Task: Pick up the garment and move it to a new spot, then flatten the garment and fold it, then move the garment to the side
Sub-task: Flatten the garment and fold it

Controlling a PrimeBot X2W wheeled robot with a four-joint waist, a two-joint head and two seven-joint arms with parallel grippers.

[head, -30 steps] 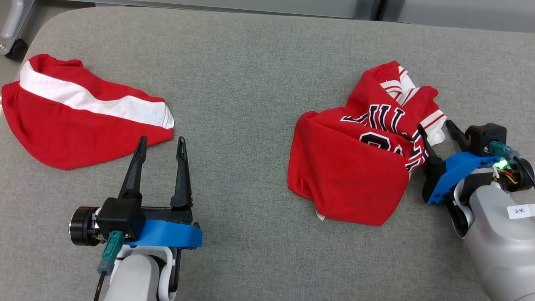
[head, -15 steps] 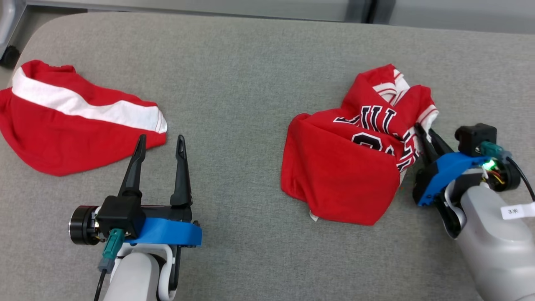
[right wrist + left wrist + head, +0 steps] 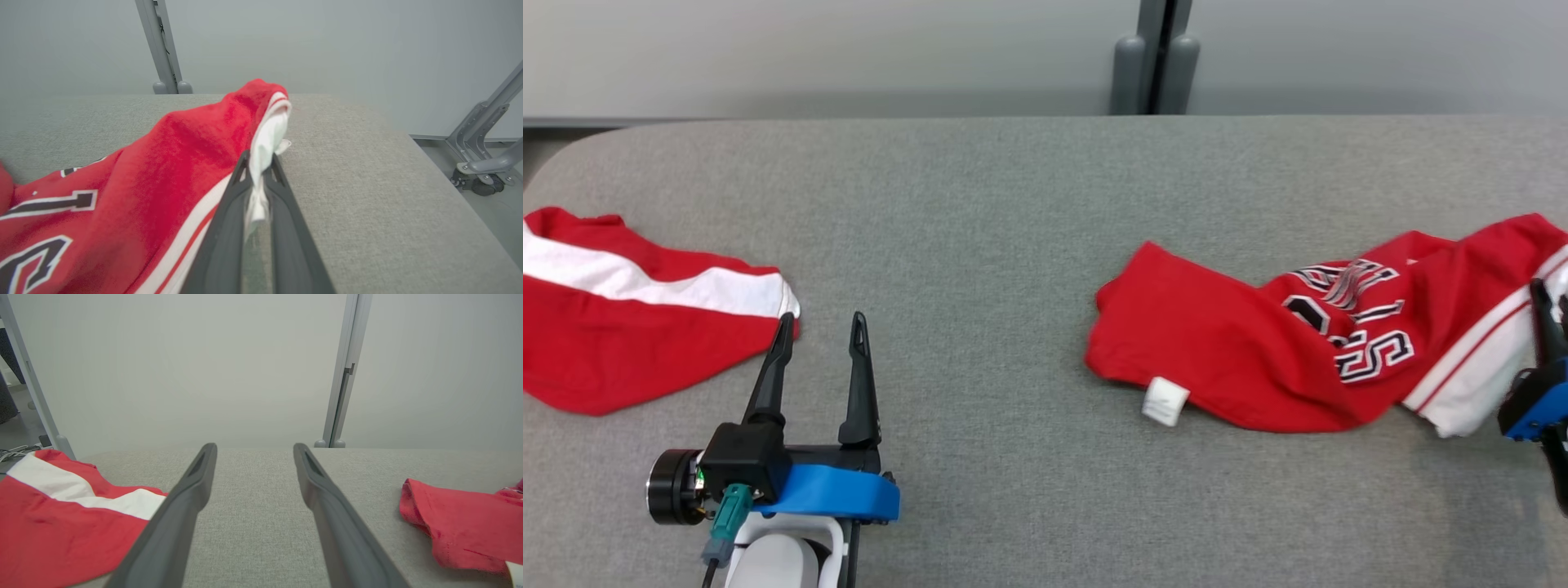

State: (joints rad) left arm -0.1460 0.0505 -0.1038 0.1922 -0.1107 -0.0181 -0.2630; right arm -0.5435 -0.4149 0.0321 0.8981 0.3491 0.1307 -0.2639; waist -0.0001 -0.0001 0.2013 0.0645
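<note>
Jersey: the red jersey (image 3: 1258, 359) lay drawn out lengthwise across the right part of the grey tabletop (image 3: 980, 229), rumpled, with its black-and-white lettering and numerals facing up.
Jersey, left end: it rested flat on the tabletop, with a small white label (image 3: 1165, 401) turned out at the near edge.
Jersey, right end: the cloth rose off the surface here, and the white hem (image 3: 267, 139) with its thin red stripe ran into the right pincer.
Right pincer (image 3: 258, 163): it was clenched on the white hem. The two dark fingers were nearly together, with a fold of white fabric pinched between them and bunching out past the tips. In the head view it sat at the far right edge.
Left pincer (image 3: 822, 320): it was released, with its fingers spread and nothing between them. It was well above the tabletop at the near left, pointing toward the far edge.
Striped garment (image 3: 621, 359): this red piece with a broad white band lay at the left end of the tabletop, well apart from the jersey. In the head view its near corner was just beside the left pincer's outer fingertip, but they did not touch.
Backdrop: pale wall panels stood behind the tabletop's far edge, with a grey post (image 3: 1156, 57) between them.
</note>
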